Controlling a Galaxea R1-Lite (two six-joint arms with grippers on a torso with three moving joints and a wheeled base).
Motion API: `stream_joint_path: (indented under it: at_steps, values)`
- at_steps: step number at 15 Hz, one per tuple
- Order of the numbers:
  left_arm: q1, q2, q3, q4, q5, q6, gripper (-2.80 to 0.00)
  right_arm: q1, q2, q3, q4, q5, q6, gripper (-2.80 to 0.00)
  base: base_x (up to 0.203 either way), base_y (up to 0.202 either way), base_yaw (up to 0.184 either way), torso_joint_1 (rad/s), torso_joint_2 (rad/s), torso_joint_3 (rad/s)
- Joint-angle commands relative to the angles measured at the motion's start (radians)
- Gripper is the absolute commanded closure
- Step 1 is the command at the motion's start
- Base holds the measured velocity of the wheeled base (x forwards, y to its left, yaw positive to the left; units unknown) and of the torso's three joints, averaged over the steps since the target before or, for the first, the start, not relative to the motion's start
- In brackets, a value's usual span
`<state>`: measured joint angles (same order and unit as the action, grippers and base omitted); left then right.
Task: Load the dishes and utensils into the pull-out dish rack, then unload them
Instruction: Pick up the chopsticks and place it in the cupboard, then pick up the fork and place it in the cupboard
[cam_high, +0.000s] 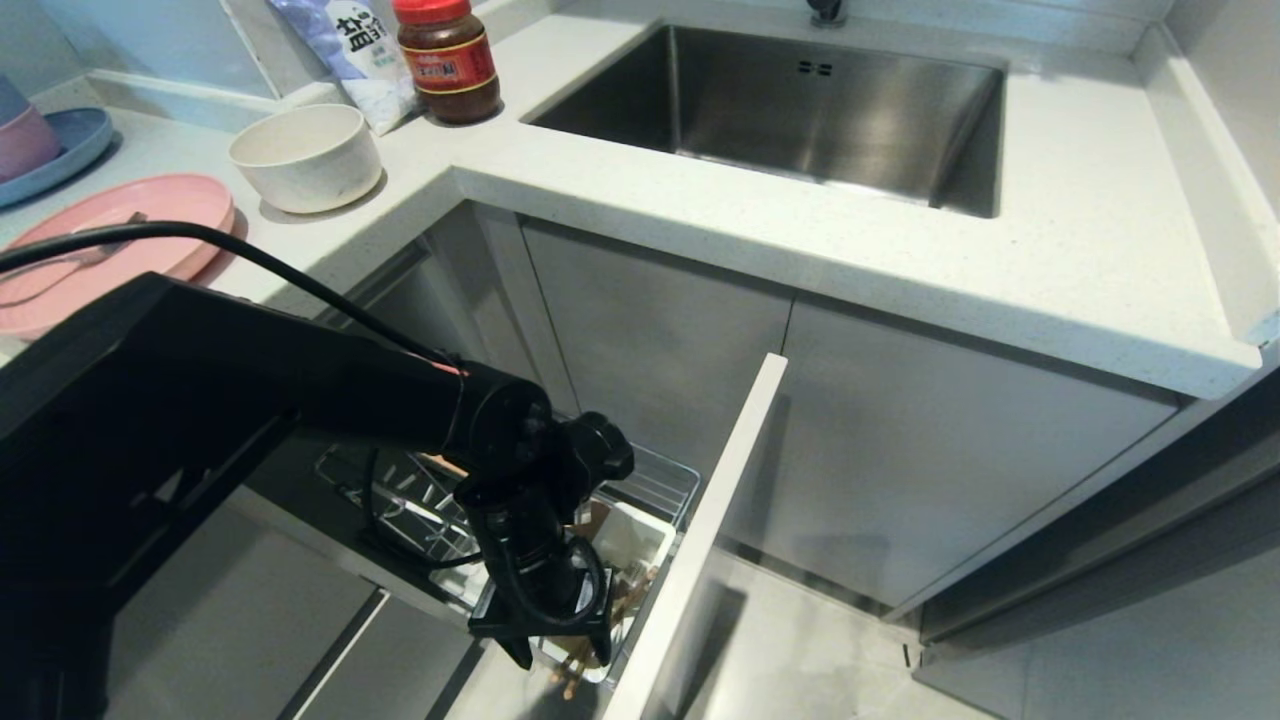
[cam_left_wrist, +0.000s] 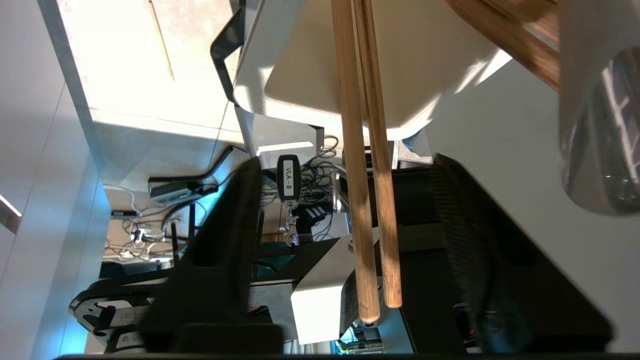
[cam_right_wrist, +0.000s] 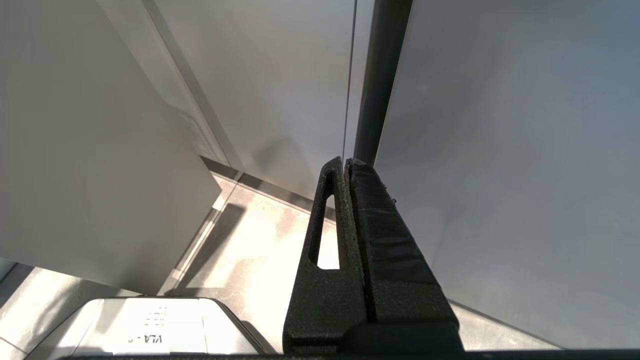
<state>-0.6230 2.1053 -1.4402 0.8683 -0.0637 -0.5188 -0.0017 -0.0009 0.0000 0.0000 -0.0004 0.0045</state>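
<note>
Left wrist view is showing the left end effector (cam_left_wrist: 350, 240) with its two dark fingers (cam_left_wrist: 225, 240) standing apart, and the pair of chopsticks (cam_left_wrist: 367, 190) running down the gap between them, so they are looking released rather than gripped. In the head view the same left end effector (cam_high: 555, 655) is pointing down into the white cutlery tray (cam_high: 640, 545) at the front of the pull-out dish rack (cam_high: 655, 490), at about seven o'clock from the sink (cam_high: 800, 110), with the rack's pale front panel (cam_high: 715, 510) just beside it. On the table (cam_high: 700, 215), at about ten o'clock from the rack, the cream-white bowl (cam_high: 305, 155) is sitting near the pink plate (cam_high: 110, 225), which is carrying a metal utensil (cam_high: 95, 250) I cannot name for sure. The right end effector (cam_right_wrist: 350, 175) is hanging parked beside a cabinet door (cam_right_wrist: 500, 150), fingers pressed together and empty.

Loading seems to be in hand, with the chopsticks just being let go into the tray. Next, the left arm is likely needing to lift straight clear without dragging the sticks, then reach for the plate.
</note>
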Motion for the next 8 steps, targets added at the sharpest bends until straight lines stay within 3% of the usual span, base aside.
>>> stream_joint_path:
  at_steps: [1,4,8]
  values:
    - [0.0,-0.027,0.0,0.008,0.001,-0.004,-2.8,0.0,-0.004,0.002,0.0,0.0,0.0,0.0,0.0,0.0,0.0,0.0,0.0,0.0]
    - [0.0,-0.09,0.001,0.018,0.004,-0.003,-2.8,0.0,-0.004,0.002,0.0,0.0,0.0,0.0,0.0,0.0,0.0,0.0,0.0,0.0]
    - [-0.001,-0.194,0.006,0.029,0.063,-0.004,-2.8,0.0,-0.004,0.002,0.0,-0.001,0.0,0.0,0.0,0.0,0.0,0.0,0.0,0.0]
